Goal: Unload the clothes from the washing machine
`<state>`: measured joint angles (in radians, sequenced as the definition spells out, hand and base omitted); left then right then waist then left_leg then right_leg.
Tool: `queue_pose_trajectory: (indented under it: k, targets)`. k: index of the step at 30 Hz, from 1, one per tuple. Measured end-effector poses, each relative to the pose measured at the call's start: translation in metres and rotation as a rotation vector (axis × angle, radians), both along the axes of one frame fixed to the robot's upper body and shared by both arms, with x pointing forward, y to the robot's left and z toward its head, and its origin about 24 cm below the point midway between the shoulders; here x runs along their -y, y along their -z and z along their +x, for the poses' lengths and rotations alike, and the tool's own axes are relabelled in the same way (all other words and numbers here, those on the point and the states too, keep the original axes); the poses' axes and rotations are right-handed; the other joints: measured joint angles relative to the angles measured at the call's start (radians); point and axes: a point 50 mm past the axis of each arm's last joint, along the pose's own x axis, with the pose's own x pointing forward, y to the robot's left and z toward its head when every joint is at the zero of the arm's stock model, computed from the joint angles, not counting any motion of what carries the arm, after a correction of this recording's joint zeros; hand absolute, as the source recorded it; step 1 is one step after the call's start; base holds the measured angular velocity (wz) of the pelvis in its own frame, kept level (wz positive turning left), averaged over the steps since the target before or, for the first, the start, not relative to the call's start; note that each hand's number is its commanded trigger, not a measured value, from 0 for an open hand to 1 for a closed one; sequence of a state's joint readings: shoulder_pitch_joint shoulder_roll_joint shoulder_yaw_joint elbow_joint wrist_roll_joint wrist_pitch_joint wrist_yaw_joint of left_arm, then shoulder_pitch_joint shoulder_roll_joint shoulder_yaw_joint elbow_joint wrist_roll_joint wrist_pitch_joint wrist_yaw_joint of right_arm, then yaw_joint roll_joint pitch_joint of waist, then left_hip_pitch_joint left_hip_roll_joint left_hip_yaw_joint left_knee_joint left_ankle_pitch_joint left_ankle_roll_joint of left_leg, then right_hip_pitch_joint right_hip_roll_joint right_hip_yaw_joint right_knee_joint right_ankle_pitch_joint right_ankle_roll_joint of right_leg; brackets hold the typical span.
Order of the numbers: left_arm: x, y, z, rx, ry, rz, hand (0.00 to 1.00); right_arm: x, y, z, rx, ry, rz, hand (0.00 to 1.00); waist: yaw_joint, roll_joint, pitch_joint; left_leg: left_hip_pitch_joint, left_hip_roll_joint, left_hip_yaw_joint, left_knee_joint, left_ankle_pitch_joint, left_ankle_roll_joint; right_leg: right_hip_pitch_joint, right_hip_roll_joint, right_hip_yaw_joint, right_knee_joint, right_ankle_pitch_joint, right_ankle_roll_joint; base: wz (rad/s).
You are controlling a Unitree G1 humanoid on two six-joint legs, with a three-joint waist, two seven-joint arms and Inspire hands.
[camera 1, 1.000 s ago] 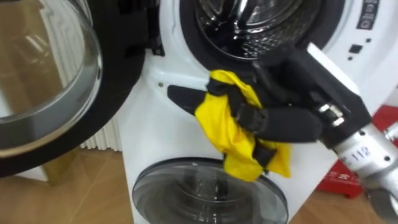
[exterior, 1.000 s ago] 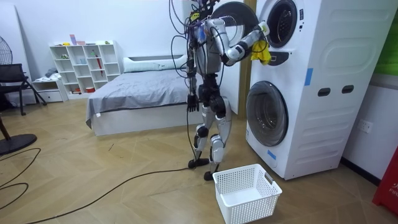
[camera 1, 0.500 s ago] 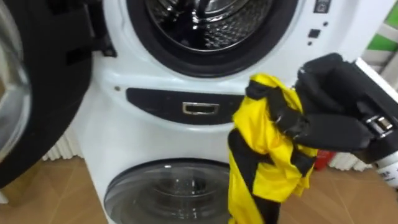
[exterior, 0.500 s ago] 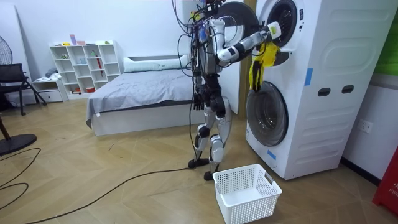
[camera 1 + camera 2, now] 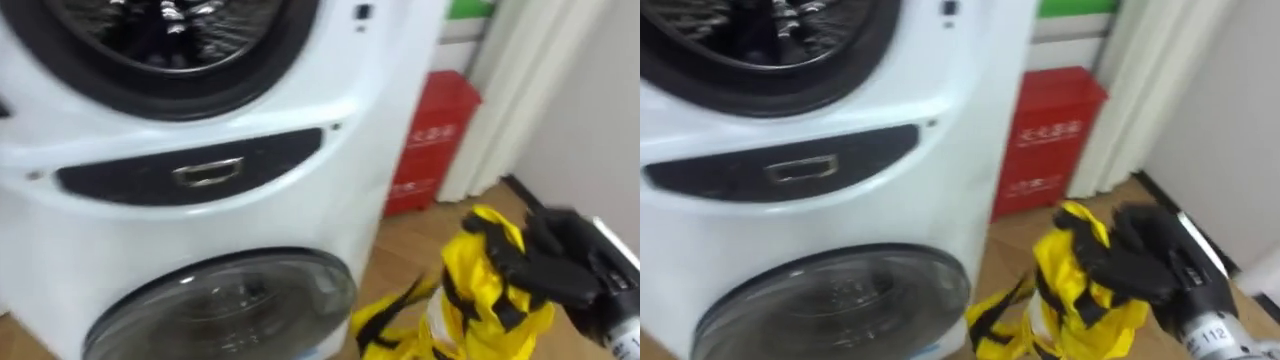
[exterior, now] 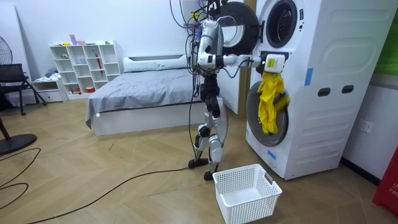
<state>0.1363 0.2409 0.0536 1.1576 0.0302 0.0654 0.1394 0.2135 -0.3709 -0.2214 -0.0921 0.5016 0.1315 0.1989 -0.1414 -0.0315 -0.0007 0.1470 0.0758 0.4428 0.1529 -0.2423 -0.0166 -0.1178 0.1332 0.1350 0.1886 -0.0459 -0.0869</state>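
The black right hand (image 5: 565, 268), clenched round a crumpled yellow-and-black cloth garment (image 5: 472, 290), holds it clear of the white stacked washing machine (image 5: 300, 90), probably for dropping into the white plastic mesh basket (image 6: 249, 208).

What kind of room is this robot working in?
Probably a bedroom with a laundry corner: a bed, a white shelf unit, and stacked washing machines near a laundry basket. The right hand holds a yellow garment.
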Motion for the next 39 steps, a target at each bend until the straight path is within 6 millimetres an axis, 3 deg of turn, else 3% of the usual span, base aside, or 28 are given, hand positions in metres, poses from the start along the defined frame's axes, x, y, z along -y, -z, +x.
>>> queue_pose_trajectory:
  k: [1,2,5,8,11,13,16,21,28,36,38,39]
  targets:
    - [0.003,0.000,0.012,0.020,0.037,-0.012,0.00,0.005,0.010,-0.001,-0.040,0.030,0.015,1.00,-0.030,0.007,-0.0030,-0.007,-0.001,0.027,0.001,-0.002,-0.002,-0.017,0.007,0.027,0.002,0.007,0.003,-0.55]
    - [0.004,0.000,0.015,0.024,0.050,-0.021,0.00,0.007,0.015,-0.002,-0.058,0.045,0.019,1.00,-0.038,0.011,-0.0026,-0.006,0.000,0.039,0.002,-0.004,-0.002,-0.021,0.011,0.039,0.003,0.010,0.003,-0.68]
    - [0.013,0.001,0.026,0.039,0.097,-0.053,0.00,0.020,0.039,-0.009,-0.163,0.137,0.035,1.00,-0.059,0.034,0.0044,-0.005,0.000,0.081,0.011,-0.015,-0.006,-0.039,0.031,0.095,0.017,0.016,0.007,-0.55]
    - [0.025,0.003,0.035,0.060,0.117,-0.094,0.00,0.026,0.054,-0.015,-0.228,0.198,0.039,1.00,-0.095,0.076,0.0026,-0.029,-0.001,0.118,0.019,-0.023,-0.006,-0.080,0.041,0.128,0.037,0.017,0.012,-0.43]
    - [0.036,0.004,0.042,0.066,0.168,-0.117,0.00,0.031,0.065,-0.021,-0.277,0.257,0.042,1.00,-0.114,0.107,0.0084,-0.040,-0.004,0.118,0.025,-0.024,-0.006,-0.099,0.048,0.154,0.049,0.018,0.014,-0.30]
    - [0.038,0.004,0.045,0.083,0.171,-0.128,0.00,0.032,0.069,-0.018,-0.285,0.292,0.066,1.00,-0.122,0.123,0.0095,-0.053,-0.005,0.128,0.027,-0.024,-0.006,-0.119,0.052,0.163,0.061,0.017,0.014,-0.14]
    - [0.042,0.002,0.050,0.113,0.190,-0.156,0.00,0.038,0.066,0.003,-0.242,0.363,0.101,1.00,-0.141,0.170,0.0081,-0.109,-0.020,0.134,0.034,-0.025,-0.005,-0.190,0.051,0.169,0.095,0.017,0.017,-0.06]
    - [0.044,0.001,0.055,0.142,0.166,-0.179,0.00,0.042,0.068,0.023,-0.228,0.456,0.161,1.00,-0.137,0.213,0.0110,-0.170,-0.028,0.126,0.051,-0.023,-0.001,-0.258,0.051,0.181,0.136,0.007,0.021,0.01]
    - [0.052,0.001,0.065,0.157,0.177,-0.206,0.00,0.046,0.066,0.035,-0.213,0.555,0.152,1.00,-0.126,0.254,0.0092,-0.259,-0.047,0.109,0.056,-0.014,0.014,-0.362,0.042,0.186,0.175,0.009,0.038,0.04]
    - [0.066,-0.002,0.087,0.202,0.216,-0.240,0.00,0.035,0.069,0.049,-0.225,0.595,0.130,1.00,-0.100,0.257,0.0117,-0.322,-0.054,0.094,0.073,-0.005,0.028,-0.427,0.032,0.191,0.192,0.026,0.034,0.02]
    - [0.071,-0.002,0.089,0.215,0.223,-0.252,0.00,0.032,0.074,0.049,-0.251,0.592,0.117,0.68,-0.093,0.257,0.0119,-0.336,-0.057,0.085,0.081,-0.004,0.030,-0.434,0.028,0.188,0.191,0.029,0.035,0.14]
    - [0.073,-0.001,0.089,0.216,0.223,-0.258,0.00,0.031,0.077,0.049,-0.264,0.589,0.114,0.24,-0.088,0.257,0.0120,-0.347,-0.058,0.077,0.088,-0.004,0.031,-0.440,0.027,0.187,0.191,0.030,0.036,0.14]
